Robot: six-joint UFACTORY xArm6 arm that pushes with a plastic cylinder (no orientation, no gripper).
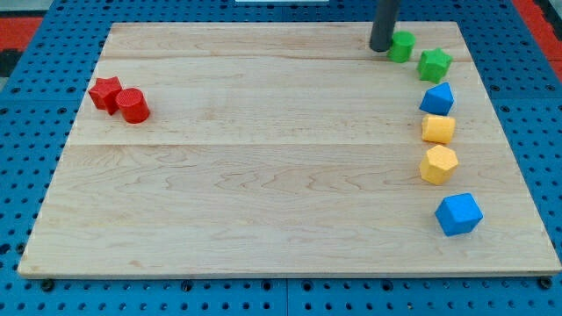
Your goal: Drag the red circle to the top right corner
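Red circle [133,105] — a smooth cylinder touching a red star [104,92] — lay on the wooden board [263,175] (no writing); my tip [381,47], far right of it, touched a green block [402,46].

A robotics lab bench — a pale wooden board [263,158] lies on a blue perforated mounting plate [26,132], small coloured test blocks sit on it, and a dark rod descends from above — no domestic furnishings.
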